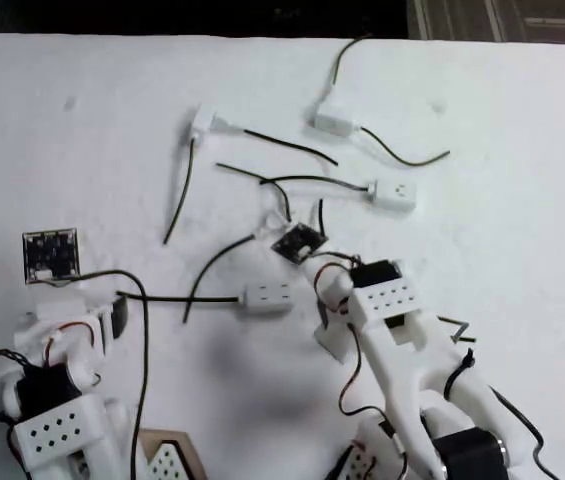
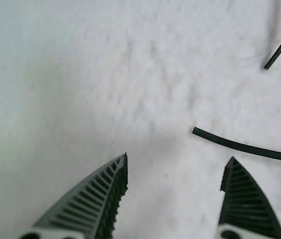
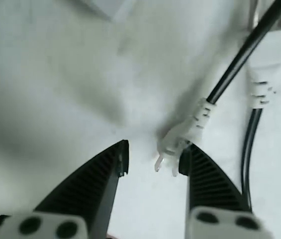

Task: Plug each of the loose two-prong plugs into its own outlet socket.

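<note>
Across the white, faintly pebbled surface (image 1: 82,150) that spans most of the high view, loose dark cables (image 1: 180,200) curl between small white fittings. A socket block (image 1: 268,296) lies near the middle, its cable running towards the left arm. A second socket (image 1: 392,192) lies farther back to the right, and a third white block (image 1: 332,122) sits near the far edge. A white plug-like piece (image 1: 202,122) lies well apart to the left of that block. Beyond the far edge the room (image 1: 262,15) is a dark band, with a few pale slanting lines at its right end. A tan wood-coloured piece (image 1: 177,455) shows at the near edge between the arm bases.

The right end effector (image 3: 156,147) is spread moderately wide just over the surface and grips nothing. A white two-prong plug (image 3: 182,134) lies between its fingers, just beside one finger (image 3: 205,184), with its black cable (image 3: 242,55) leading away. Whether plug and finger touch I cannot tell. The left end effector (image 2: 178,159) is wide apart and holds nothing, over bare surface, with a dark cable end (image 2: 230,143) lying near one fingertip.
</note>
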`<state>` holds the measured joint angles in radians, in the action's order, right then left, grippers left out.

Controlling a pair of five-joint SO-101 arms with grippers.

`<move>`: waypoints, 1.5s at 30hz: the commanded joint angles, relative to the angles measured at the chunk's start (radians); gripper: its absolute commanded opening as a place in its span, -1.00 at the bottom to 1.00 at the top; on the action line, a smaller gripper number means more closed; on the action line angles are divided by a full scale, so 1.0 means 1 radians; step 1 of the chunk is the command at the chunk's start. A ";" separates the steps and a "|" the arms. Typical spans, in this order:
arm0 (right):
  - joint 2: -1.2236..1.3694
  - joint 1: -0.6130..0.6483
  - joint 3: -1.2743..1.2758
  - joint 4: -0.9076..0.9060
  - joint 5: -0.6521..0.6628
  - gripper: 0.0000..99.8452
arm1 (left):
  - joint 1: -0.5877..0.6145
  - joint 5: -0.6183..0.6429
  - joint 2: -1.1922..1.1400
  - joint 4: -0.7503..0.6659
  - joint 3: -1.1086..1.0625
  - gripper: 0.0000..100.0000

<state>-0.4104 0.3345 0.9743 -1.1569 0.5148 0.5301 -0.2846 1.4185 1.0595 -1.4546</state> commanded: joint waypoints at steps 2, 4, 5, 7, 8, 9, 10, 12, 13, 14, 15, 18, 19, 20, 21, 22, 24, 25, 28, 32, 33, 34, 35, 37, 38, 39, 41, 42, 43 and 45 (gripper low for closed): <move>0.001 -0.062 0.002 0.024 0.003 -0.67 | 0.007 -0.003 0.012 -0.018 0.006 -0.40; 0.001 -0.090 0.002 0.028 0.005 -0.67 | 0.007 -0.003 0.012 -0.018 0.006 -0.40; 0.001 -0.102 0.002 0.028 0.018 -0.67 | 0.007 -0.003 0.012 -0.018 0.006 -0.40; 0.001 -0.120 0.002 0.028 0.052 -0.67 | 0.007 -0.003 0.012 -0.018 0.006 -0.40; 0.001 -0.127 0.002 0.028 0.060 -0.67 | 0.007 -0.003 0.012 -0.018 0.006 -0.40; 0.001 -0.128 0.002 0.028 0.066 -0.67 | 0.007 -0.003 0.012 -0.018 0.006 -0.40; 0.001 -0.127 0.002 0.028 0.066 -0.67 | 0.007 -0.003 0.012 -0.018 0.006 -0.40; 0.001 -0.120 0.002 0.028 0.066 -0.67 | 0.007 -0.003 0.012 -0.018 0.006 -0.40; 0.001 -0.120 0.002 0.028 0.066 -0.67 | 0.007 -0.003 0.012 -0.018 0.006 -0.40; -0.001 -0.120 -0.002 0.028 0.066 -0.67 | 0.007 -0.003 0.012 -0.018 0.006 -0.40; -0.001 -0.120 -0.003 0.028 0.066 -0.67 | 0.007 -0.003 0.012 -0.018 0.006 -0.40; -0.001 -0.113 -0.003 0.028 0.064 -0.67 | 0.007 -0.003 0.012 -0.018 0.006 -0.40; -0.001 -0.104 -0.002 0.028 0.063 -0.67 | 0.007 -0.003 0.012 -0.018 0.006 -0.40; -0.001 -0.094 0.000 0.028 0.063 -0.67 | 0.007 -0.003 0.012 -0.018 0.006 -0.40; -0.001 -0.085 0.000 0.028 0.051 -0.67 | 0.007 -0.003 0.012 -0.018 0.006 -0.40; -0.001 -0.073 -0.002 0.028 0.028 -0.67 | 0.007 -0.003 0.012 -0.018 0.006 -0.40; -0.001 -0.041 -0.003 0.028 -0.008 -0.67 | 0.007 -0.003 0.012 -0.018 0.006 -0.40; -0.001 -0.019 -0.003 0.028 -0.020 -0.67 | 0.007 -0.003 0.012 -0.018 0.006 -0.40; -0.001 0.031 -0.003 0.024 -0.029 -0.67 | 0.007 -0.003 0.012 -0.018 0.006 -0.40; 0.001 0.036 -0.002 0.030 -0.061 -0.67 | 0.007 -0.003 0.012 -0.018 0.006 -0.40; 0.001 0.036 0.003 0.030 -0.063 -0.67 | 0.007 -0.003 0.012 -0.018 0.006 -0.40; 0.002 0.036 0.006 0.030 -0.063 -0.67 | 0.007 -0.003 0.012 -0.018 0.006 -0.40; 0.007 0.036 0.014 0.030 -0.063 -0.67 | 0.007 -0.003 0.012 -0.018 0.006 -0.40; 0.033 0.039 0.020 0.033 -0.063 -0.67 | 0.007 -0.003 0.012 -0.018 0.006 -0.40; 0.054 0.041 0.020 0.051 -0.063 -0.67 | 0.007 -0.003 0.012 -0.018 0.006 -0.40; 0.081 0.038 0.020 0.076 -0.064 -0.67 | 0.007 -0.003 0.012 -0.018 0.006 -0.40; 0.140 0.036 0.020 0.134 -0.066 -0.68 | 0.007 -0.003 0.012 -0.018 0.006 -0.40; 0.173 0.036 0.018 0.160 -0.068 -0.71 | 0.007 -0.003 0.012 -0.018 0.006 -0.40; 0.196 0.036 0.017 0.185 -0.068 -0.75 | 0.007 -0.003 0.012 -0.018 0.006 -0.40; 0.234 0.036 0.006 0.225 -0.064 -0.85 | 0.008 -0.003 0.012 -0.018 0.006 -0.40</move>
<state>-0.2355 0.3606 0.9912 -1.0050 0.4534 0.5301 -0.2846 1.4185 1.0595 -1.4546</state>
